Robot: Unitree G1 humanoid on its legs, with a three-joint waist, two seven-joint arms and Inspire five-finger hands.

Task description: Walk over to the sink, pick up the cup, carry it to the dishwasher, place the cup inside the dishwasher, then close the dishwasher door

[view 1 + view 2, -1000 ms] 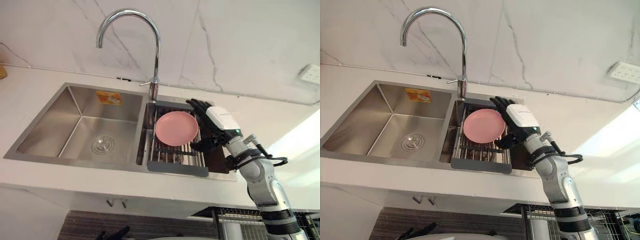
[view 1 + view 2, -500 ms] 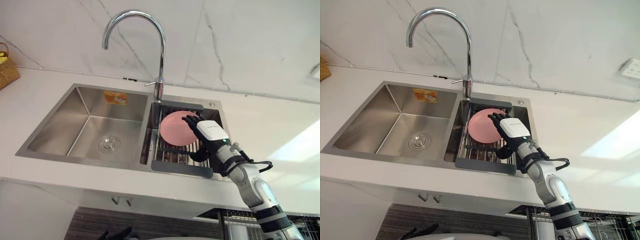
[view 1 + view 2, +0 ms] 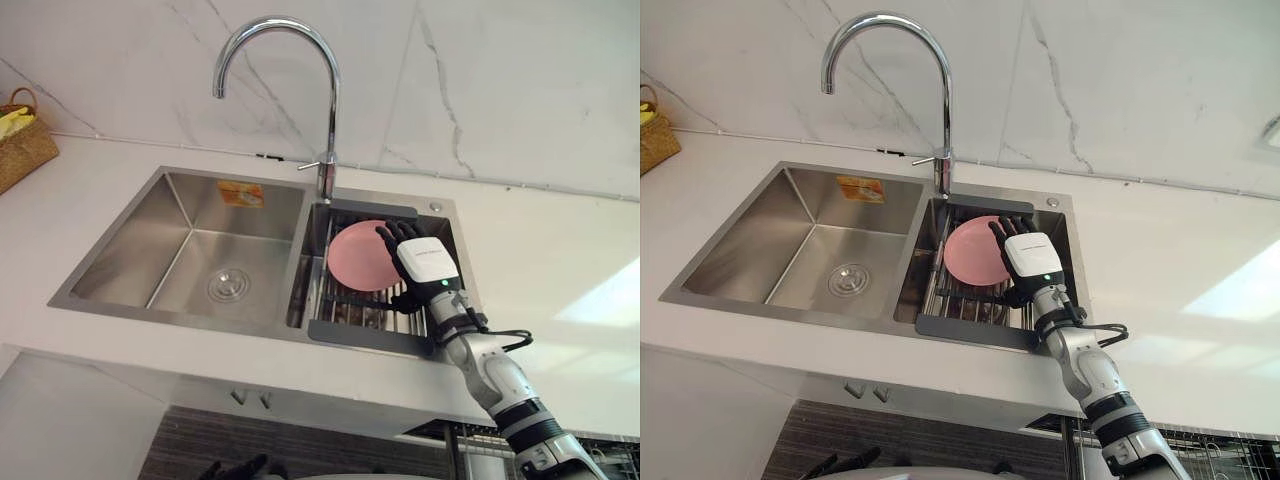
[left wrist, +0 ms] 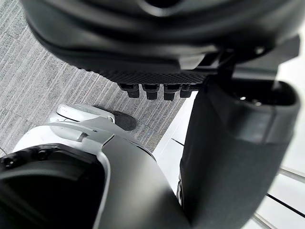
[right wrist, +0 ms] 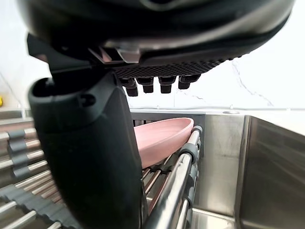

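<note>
Two basins make up the steel sink (image 3: 100,300). Starting from the wicker basket (image 3: 22,145) at its 9 o'clock, the left basin (image 3: 130,255) holds only its drain (image 3: 228,285). The faucet (image 3: 328,120) rises at 12 o'clock over the divider, and the right basin carries a dish rack (image 3: 350,322) with a pink plate (image 3: 355,257) lying tilted on its bars. No cup shows, so this plate looks to be the task's thing. The right hand (image 3: 425,262) sits at the plate's 3 o'clock, fingers straight, thumb apart below, gripping nothing. Since a second ago the whole scene has slid as the head camera moved, yet the hand has also closed in: then its fingers stood just beside the rim, now they overlap the plate's right edge. I judge the reach nearly done and the grasp next. The right wrist view adds what the head views cannot — the plate's rim resting on a rack bar just past the thumb (image 5: 90,157), with the fingers (image 5: 157,83) above it, not curled round. The left wrist view shows the left hand (image 4: 157,43) hanging over grey carpet (image 4: 43,90), relaxed and empty.
</note>
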